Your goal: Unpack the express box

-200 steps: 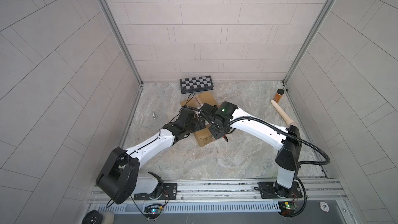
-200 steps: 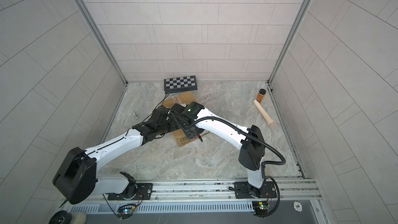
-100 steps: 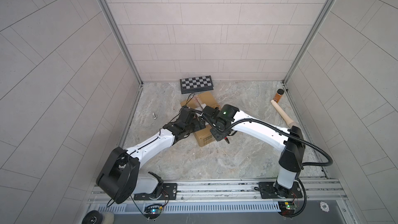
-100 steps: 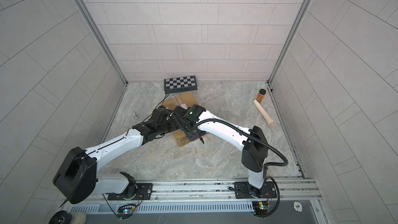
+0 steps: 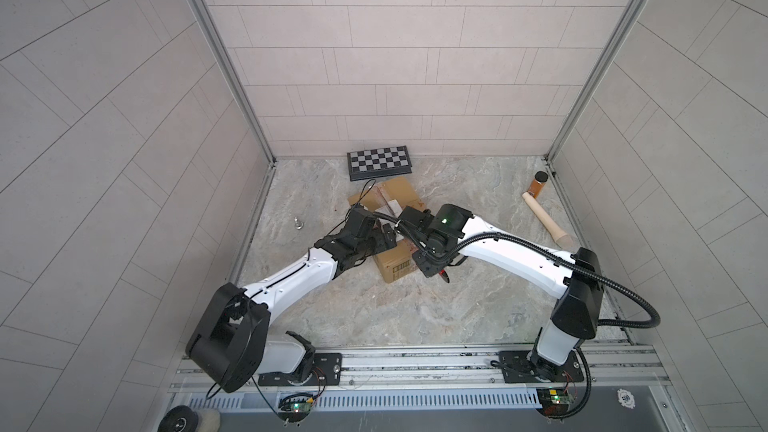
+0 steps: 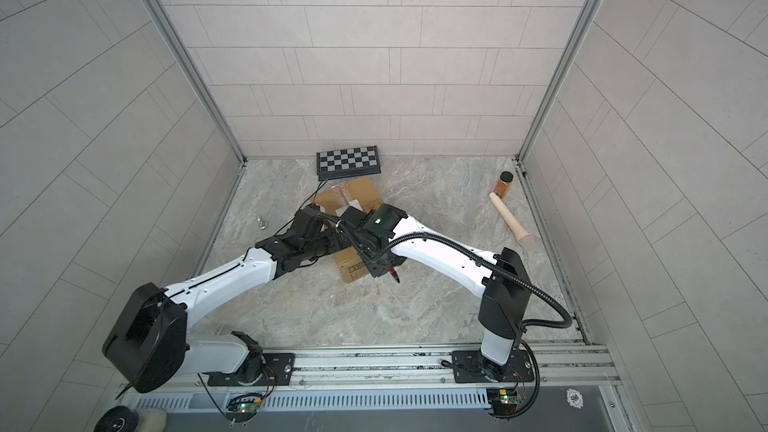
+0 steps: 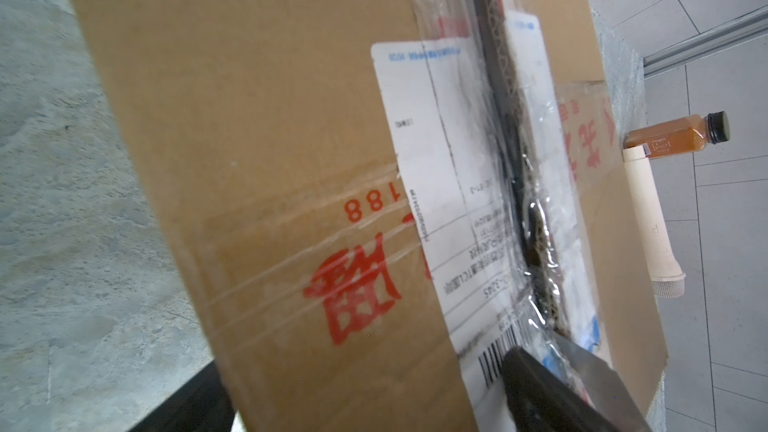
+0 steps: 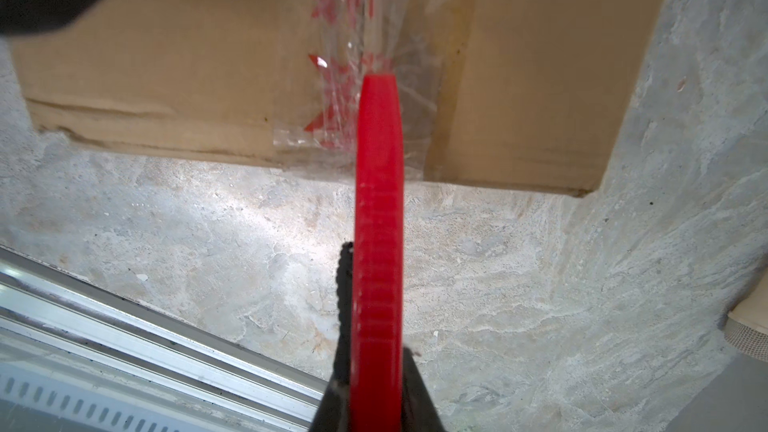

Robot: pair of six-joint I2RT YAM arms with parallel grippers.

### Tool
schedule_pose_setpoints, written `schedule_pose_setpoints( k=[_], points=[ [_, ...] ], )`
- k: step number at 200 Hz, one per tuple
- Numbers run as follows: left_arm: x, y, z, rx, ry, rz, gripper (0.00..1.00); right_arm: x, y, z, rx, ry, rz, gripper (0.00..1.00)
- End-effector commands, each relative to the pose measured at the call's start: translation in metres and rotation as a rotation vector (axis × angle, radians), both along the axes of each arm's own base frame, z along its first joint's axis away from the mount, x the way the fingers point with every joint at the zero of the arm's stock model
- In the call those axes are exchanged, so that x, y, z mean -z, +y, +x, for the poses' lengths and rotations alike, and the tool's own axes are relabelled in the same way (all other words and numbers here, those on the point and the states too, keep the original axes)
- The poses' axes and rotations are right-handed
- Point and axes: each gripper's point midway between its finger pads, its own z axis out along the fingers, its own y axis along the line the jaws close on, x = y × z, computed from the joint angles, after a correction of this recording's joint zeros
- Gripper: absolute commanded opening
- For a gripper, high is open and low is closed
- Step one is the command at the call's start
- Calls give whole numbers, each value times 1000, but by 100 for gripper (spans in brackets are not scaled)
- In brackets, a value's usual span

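The right gripper [image 8: 376,388] is pressed together on a red tool [image 8: 378,201]. The flat handle goes straight out from between the fingers, and its far end reaches the clear tape [image 8: 374,43] on a side face of the express box [image 8: 166,56]; if the end really touches the tape, I cannot tell. The box stands on the marble tabletop [image 8: 498,284] directly in front of this gripper. In both top views the two wrists cover its middle, while its near end and far part are in view. On the other side of the box from the right gripper, the left gripper [image 5: 384,236] has its jaws spread wide. One dark finger [image 7: 536,384] lies over the face with the white label [image 7: 432,151] and red characters, and the other goes along the box edge; whether they squeeze the cardboard is not visible. Beyond the box, away from both grippers, a checkered board [image 5: 380,162] lies by the back wall. Well apart, on the outer side of the right arm, lie a brown bottle [image 5: 539,184] and, just beside it, a pale wooden stick [image 5: 544,220]. On the outer side of the left gripper a small metal piece [image 5: 298,223] stands alone.
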Motion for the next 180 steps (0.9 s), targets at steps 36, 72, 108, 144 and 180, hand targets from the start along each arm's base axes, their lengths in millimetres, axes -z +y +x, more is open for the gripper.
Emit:
schedule_pose_setpoints(
  k=[36, 72, 108, 144, 180],
  points=[
    [76, 49, -61, -9, 304, 246, 100, 0, -42, -34, 18, 115, -139, 0],
    [76, 48, -61, -5, 303, 244, 100, 3, -36, -30, 11, 112, -132, 0],
    [76, 46, -60, -3, 298, 231, 100, 8, -15, -17, 1, 100, -97, 0],
    [74, 44, -58, -1, 291, 223, 100, 15, 8, -3, -8, 90, -59, 0],
    [75, 44, -59, -2, 294, 218, 99, 15, 23, 9, -6, 69, -20, 0]
  ],
)
